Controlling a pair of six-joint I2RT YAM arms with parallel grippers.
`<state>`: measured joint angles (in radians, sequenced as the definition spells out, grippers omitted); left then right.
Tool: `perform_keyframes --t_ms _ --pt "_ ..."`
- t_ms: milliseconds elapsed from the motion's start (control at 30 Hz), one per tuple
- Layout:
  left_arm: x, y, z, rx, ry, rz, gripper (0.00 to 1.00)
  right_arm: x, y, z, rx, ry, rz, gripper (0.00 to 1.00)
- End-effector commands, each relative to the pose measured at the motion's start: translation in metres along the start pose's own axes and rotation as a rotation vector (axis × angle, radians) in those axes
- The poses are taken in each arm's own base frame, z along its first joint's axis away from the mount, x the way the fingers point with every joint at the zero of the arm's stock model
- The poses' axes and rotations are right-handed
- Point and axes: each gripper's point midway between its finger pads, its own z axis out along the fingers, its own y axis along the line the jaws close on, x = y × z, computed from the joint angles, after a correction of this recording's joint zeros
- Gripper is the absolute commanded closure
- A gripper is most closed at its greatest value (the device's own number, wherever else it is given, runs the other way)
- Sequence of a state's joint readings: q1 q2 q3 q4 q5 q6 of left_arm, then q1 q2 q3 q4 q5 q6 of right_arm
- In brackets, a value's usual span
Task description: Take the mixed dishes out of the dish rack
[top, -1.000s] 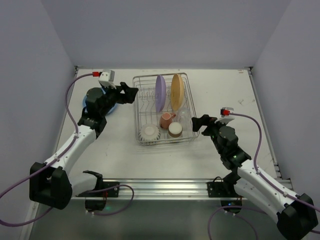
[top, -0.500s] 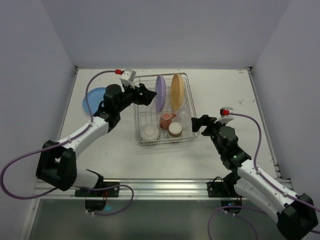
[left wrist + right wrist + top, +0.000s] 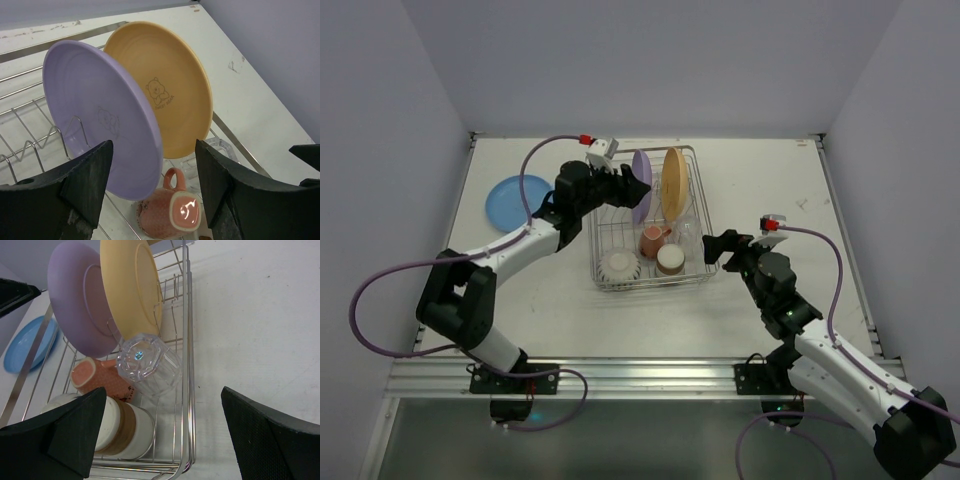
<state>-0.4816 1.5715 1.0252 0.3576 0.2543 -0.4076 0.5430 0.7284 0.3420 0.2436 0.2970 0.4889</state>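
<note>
While the round purple plate stands upright in the silver wire dish rack, the left gripper hovers before it, jaws spread. Step in hand, apparently: approach. Next: straddle the rim, close, lift clear of the prongs.

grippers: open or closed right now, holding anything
Left gripper: open, jaws empty, facing the purple plate.
Right gripper: open, jaws empty, beside the dish rack.
</note>
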Motion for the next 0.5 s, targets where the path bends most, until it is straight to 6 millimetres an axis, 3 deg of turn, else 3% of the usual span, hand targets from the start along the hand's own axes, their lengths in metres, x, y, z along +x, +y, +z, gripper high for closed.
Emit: perform_keyframes --t_ms 0,467 --pt "-0.025 -0.014 0.008 0.041 -0.063 0.025 0.29 -0.015 0.007 0.001 -0.013 -0.042 0.012 0.01" --pt "-0.014 -0.018 0.028 0.065 -0.025 0.016 0.39 -0.016 0.008 0.001 -0.015 -0.042 0.012 0.01"
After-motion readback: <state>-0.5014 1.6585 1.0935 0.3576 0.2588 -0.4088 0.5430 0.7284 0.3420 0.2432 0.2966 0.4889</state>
